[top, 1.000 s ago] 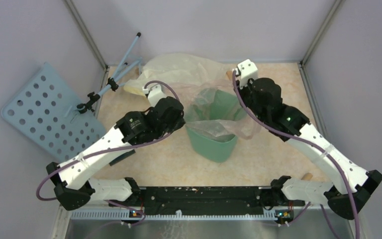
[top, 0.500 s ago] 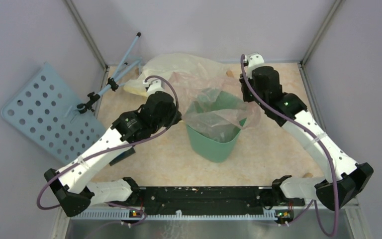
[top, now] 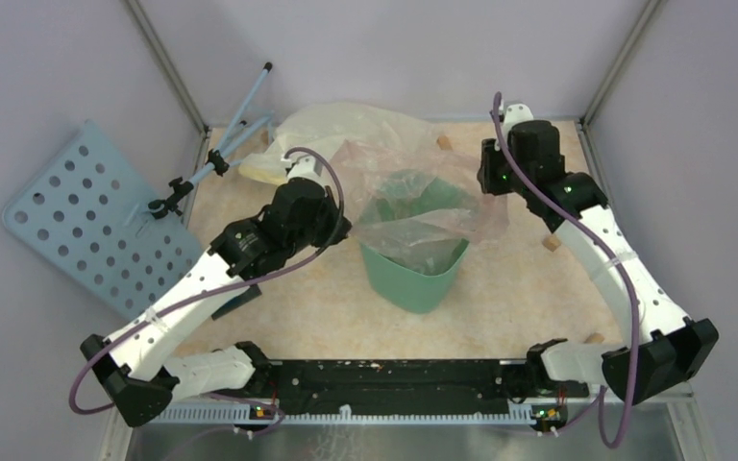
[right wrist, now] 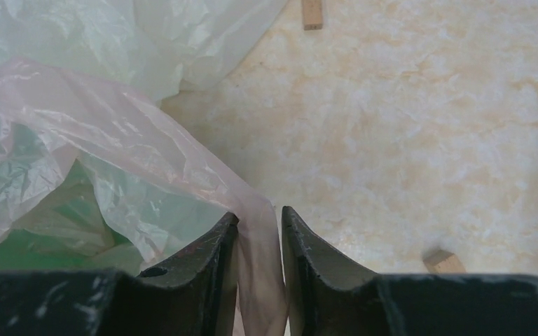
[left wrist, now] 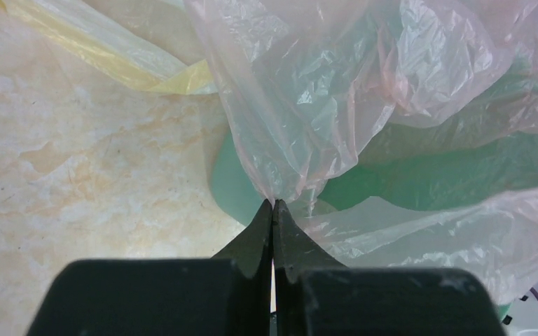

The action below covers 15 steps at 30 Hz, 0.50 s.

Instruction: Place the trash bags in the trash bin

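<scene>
Pinching the pink bag [left wrist: 308, 105] over the bin [top: 413, 274] – left fingers [left wrist: 263, 231] clamped, right fingers [right wrist: 301, 238] slightly parted around it

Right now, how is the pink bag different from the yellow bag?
The pink bag is see-through and drapes over the green bin; the yellow bag is cloudier and lies on the table behind it. Both grippers, left and right, have the pink bag between their fingers; neither touches the yellow one. Both bags are thin, crinkly plastic.
</scene>
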Motion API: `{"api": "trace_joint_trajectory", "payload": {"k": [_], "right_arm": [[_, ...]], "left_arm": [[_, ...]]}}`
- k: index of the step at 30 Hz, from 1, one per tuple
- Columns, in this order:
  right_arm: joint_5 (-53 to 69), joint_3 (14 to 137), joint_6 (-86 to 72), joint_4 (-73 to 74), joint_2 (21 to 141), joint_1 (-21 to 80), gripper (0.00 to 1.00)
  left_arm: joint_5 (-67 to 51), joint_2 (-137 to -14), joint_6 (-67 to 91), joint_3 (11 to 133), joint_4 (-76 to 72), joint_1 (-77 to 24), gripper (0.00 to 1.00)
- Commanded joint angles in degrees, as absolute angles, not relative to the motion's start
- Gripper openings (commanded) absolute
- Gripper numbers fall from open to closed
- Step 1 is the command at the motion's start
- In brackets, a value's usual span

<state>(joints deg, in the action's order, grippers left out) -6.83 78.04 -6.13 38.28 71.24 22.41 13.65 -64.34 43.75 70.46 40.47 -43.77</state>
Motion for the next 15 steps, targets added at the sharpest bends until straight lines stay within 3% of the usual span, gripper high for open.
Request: {"api": "trace_joint_trajectory", "payload": {"k": [1,9,15], "right_arm": [[1.0,80.5,-8.2,35.7,74.9,21.6,0.29],[3.3,86.0,-9.1,39.6,84.3,21.5,0.39],[0.5,82.6,-8.6,41.5,83.8,21.0,0.42]], "left_arm": [[12.2,-60.8,41.8,68.4,41.7,-42.4,0.00],[4.9,-57.9,41.0,62.2,38.9,-39.3,0.00],[2.6,-57.2,40.8,59.0,37.2,-39.2,0.00]]}}
